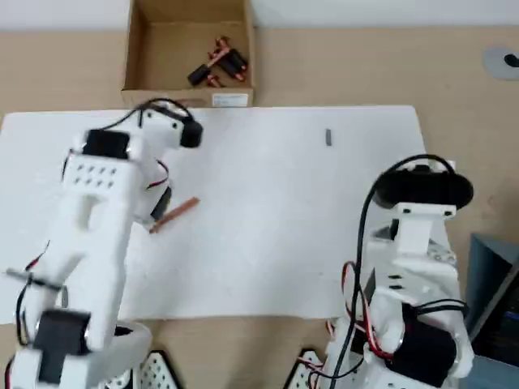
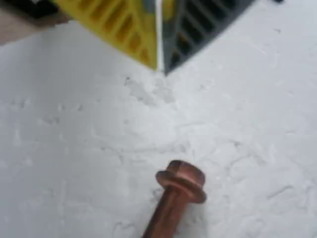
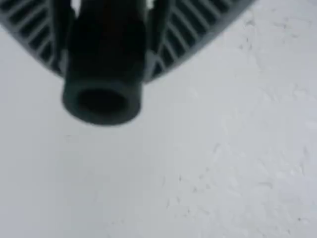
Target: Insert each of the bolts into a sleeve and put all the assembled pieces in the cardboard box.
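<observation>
LAB BENCH: The left hand (image 2: 161, 67), its yellow and grey fingers (image 2: 114, 25) pressed together on nothing, hangs over the white sheet (image 1: 284, 243) that covers the bench (image 1: 365, 73), just beyond the head of a copper bolt (image 2: 176, 198) lying loose there. The right hand (image 3: 106, 34) is clamped on a dark sleeve (image 3: 101, 99), open bore toward the wrist camera, above bare sheet. Past the sheet's far edge, the cardboard box (image 1: 134, 57) holds a few assembled pieces (image 1: 219, 63). A small grey piece (image 1: 328, 138) lies alone, well apart from the bolt.
</observation>
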